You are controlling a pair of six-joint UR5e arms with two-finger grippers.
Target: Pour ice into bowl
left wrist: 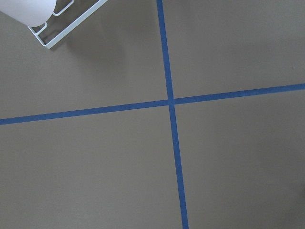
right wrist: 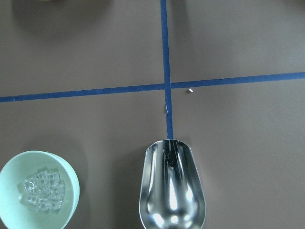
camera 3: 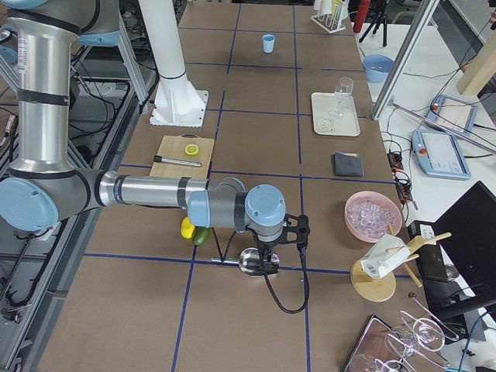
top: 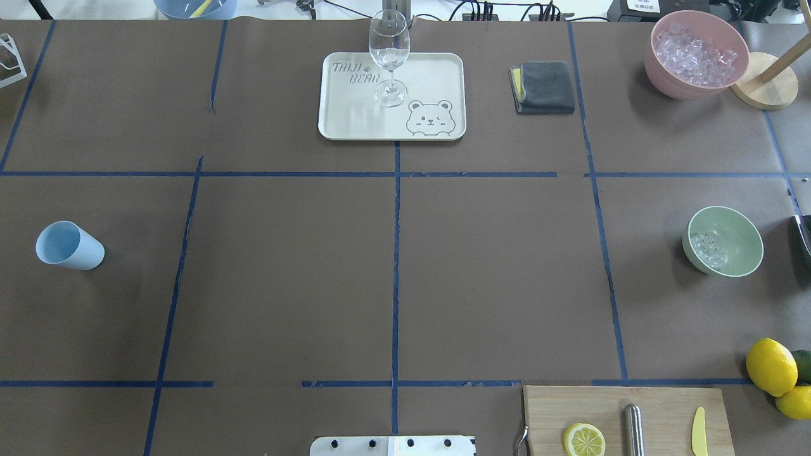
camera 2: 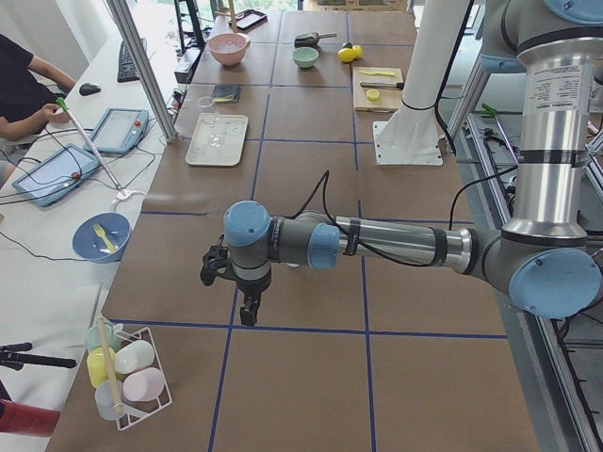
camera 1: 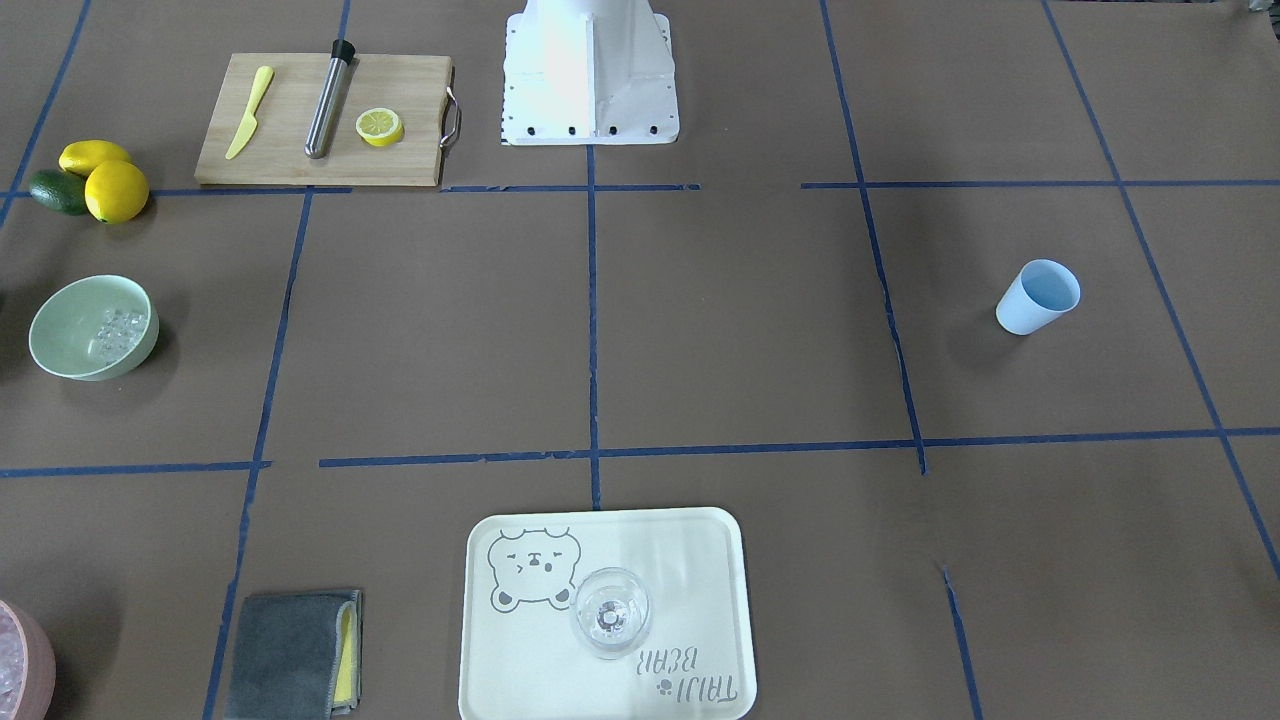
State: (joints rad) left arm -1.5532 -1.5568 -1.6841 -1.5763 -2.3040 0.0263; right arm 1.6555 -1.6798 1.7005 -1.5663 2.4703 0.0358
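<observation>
The mint-green bowl [top: 722,240] stands at the table's right side, with a small heap of clear ice [top: 708,249] inside it. It also shows in the front view [camera 1: 93,327] and the right wrist view [right wrist: 38,191], with the ice [right wrist: 43,194] in it. An empty metal scoop [right wrist: 172,188] lies on the table just beside the bowl, below my open right gripper [camera 3: 270,263]. The fingers themselves are in sight in the right view. My left gripper [camera 2: 247,306] points down over bare table far from the bowl. I cannot tell whether it is open or shut.
A pink container of ice [top: 697,54] stands at the far right by a grey cloth [top: 543,87]. A wine glass [top: 388,57] stands on a tray [top: 437,69]. There is a blue cup [top: 68,246] on the left, lemons [top: 772,366], and a cutting board [top: 665,405] with a lemon slice [top: 583,439].
</observation>
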